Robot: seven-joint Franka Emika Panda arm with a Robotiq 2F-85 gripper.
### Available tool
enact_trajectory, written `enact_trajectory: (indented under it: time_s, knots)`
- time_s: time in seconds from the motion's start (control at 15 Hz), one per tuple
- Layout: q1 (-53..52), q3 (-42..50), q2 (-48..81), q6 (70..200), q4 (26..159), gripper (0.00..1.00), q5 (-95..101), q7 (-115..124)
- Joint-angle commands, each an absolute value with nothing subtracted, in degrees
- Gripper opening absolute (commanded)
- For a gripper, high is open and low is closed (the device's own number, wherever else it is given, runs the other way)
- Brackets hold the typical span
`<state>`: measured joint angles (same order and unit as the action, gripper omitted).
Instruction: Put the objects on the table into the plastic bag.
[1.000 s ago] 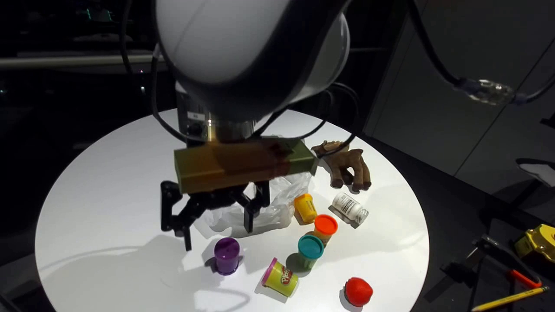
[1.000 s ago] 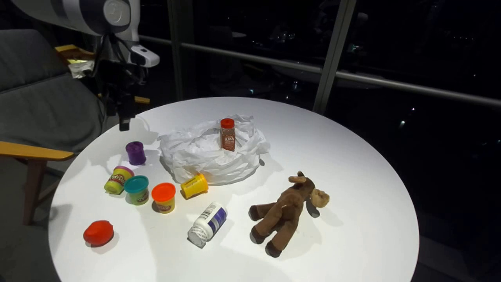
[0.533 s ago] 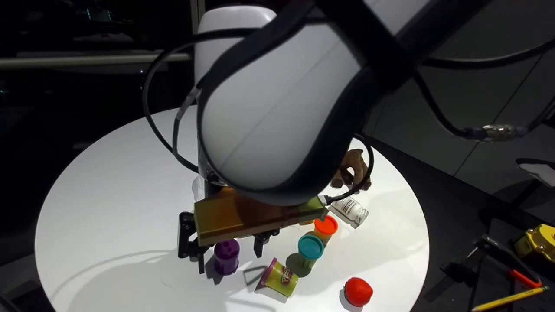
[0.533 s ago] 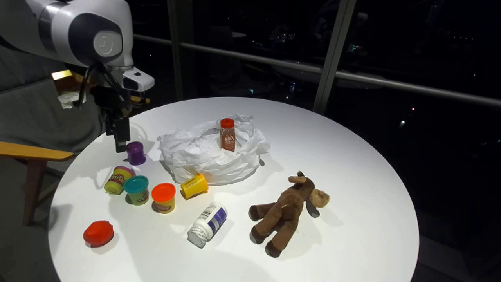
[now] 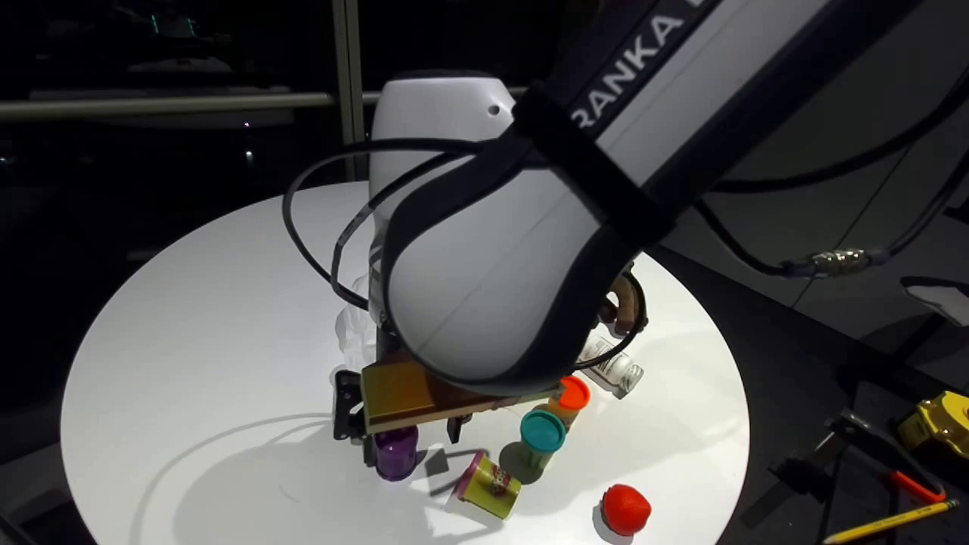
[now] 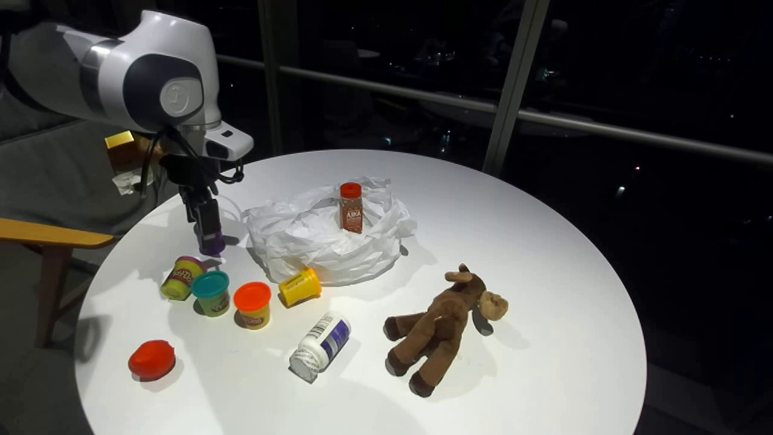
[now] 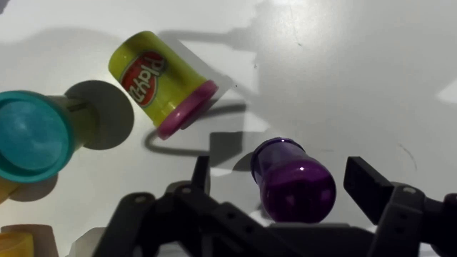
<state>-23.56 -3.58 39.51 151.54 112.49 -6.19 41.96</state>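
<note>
In the wrist view my gripper (image 7: 281,175) is open, its fingers (image 7: 367,189) on both sides of a purple cylinder (image 7: 296,189) with gaps showing. That cylinder stands on the white table (image 6: 543,314). Close by are a tipped yellow cylinder with a pink lid (image 6: 183,278), a teal-lidded one (image 6: 211,294), a red-lidded one (image 6: 253,305) and a yellow one on its side (image 6: 300,287). A white bottle (image 6: 322,344), a red toy (image 6: 152,359) and a brown plush (image 6: 444,326) lie around. The plastic bag (image 6: 302,248) holds a red-capped jar (image 6: 351,211).
In an exterior view the arm (image 5: 484,280) covers most of the bag and part of the plush. A chair (image 6: 54,232) stands beside the table. Tools and a pencil (image 5: 889,522) lie off the table's edge.
My gripper has come down from above the table to around the purple cylinder, staying open. The objects and the bag have not moved.
</note>
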Motion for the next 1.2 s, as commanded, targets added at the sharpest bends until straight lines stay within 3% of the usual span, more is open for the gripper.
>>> enact_trajectory:
  time_s: [0.0, 0.33, 1.13]
  knots:
    - [-25.4, -2.0, 40.4, 154.1, 110.9, 0.66, -5.4, 43.5]
    - [-27.5, -0.1, 40.5, 156.0, 110.4, 0.27, -3.9, 43.5]
    - [-25.8, 3.8, 26.3, 151.6, 111.3, 0.26, 3.0, 44.1]
